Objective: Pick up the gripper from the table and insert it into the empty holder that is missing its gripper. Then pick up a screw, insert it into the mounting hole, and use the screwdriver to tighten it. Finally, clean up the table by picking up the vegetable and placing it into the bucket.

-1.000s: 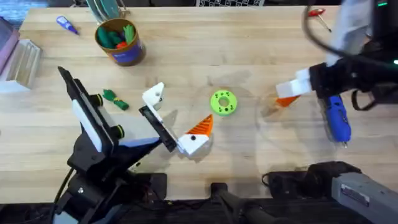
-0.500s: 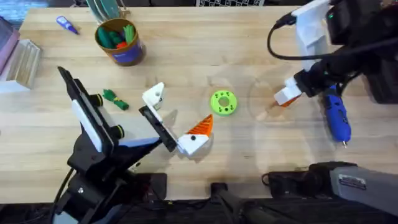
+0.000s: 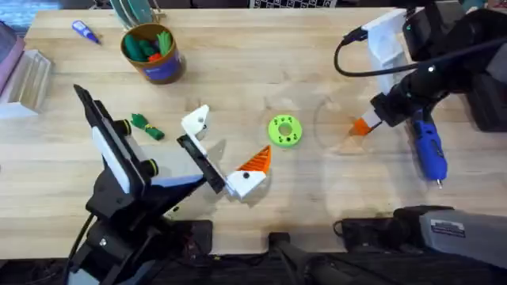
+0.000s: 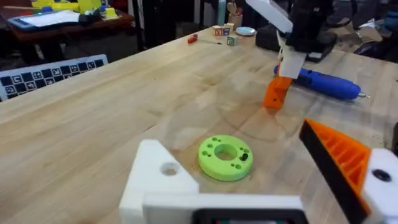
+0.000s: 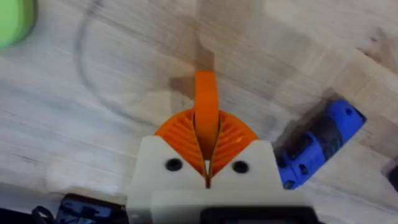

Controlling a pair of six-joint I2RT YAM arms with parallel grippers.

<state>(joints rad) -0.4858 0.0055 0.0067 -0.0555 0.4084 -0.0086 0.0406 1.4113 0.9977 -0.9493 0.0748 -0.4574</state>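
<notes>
Right now the right arm's gripper [image 3: 372, 120], white fingers with orange ribbed pads, sits at right-centre of the overhead frame. Its pads are pressed together on the orange wedge-shaped plastic fingertip [image 5: 206, 106]; the wedge's tip pokes out past the pads, at or just above the wooden table [image 3: 261, 55]. Judgement: the pick-up is done or nearly so, and the insertion is not yet done.

Left arm's gripper [image 3: 222, 150] is raised at centre frame, jaws wide apart, holding nothing. One finger carries its orange pad. The other is the bare white blocky plastic holder [image 4: 163, 180], with its small dark mounting hole [image 4: 169, 168] showing in the face. That is the target, and it is well apart from the held wedge.

Fat blue pen-shaped powered screwdriver [image 3: 428, 149] lies on the table just beside the right gripper, untouched. I can't make out any screw lying loose on the table. A bright green round disc with holes [image 3: 285, 131] lies between the two grippers; it is the screw holder, with a black screw standing in one of its holes.

Small dark-green elongated toy vegetable [image 3: 147, 127] is on the table at left-centre, near the left arm. Round orange-gold bucket with a blue band [image 3: 152, 52] stands at upper left, already holding other toy pieces.

Left to do: insert the wedge, fit and tighten the screw, bin the vegetable.
</notes>
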